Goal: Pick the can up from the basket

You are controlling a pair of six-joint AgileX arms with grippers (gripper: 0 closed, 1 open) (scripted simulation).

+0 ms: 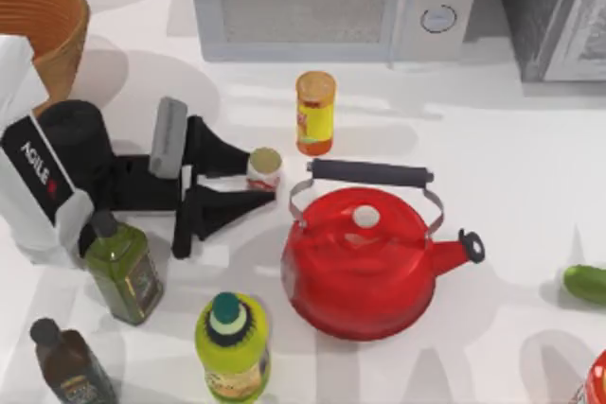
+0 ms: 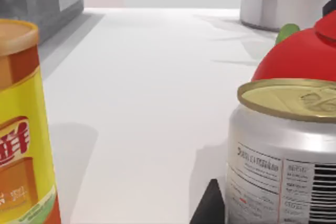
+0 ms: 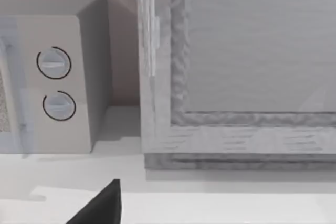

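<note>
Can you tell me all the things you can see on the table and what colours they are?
can: 1, gold top, white-and-red side, on the table between the left gripper's fingers
basket: 1, tan-brown, back left corner
yellow jar: 1, orange lid, behind the kettle
kettle: 1, red, middle
microwave: 1, pale grey, back
grey cabinet: 1, back right
bottles: 3 at front left, olive green, yellow-green, dark brown
green thing: 1, right edge
table: 1, white
left gripper: black, around the can
right gripper: black fingertip, facing the microwave
</note>
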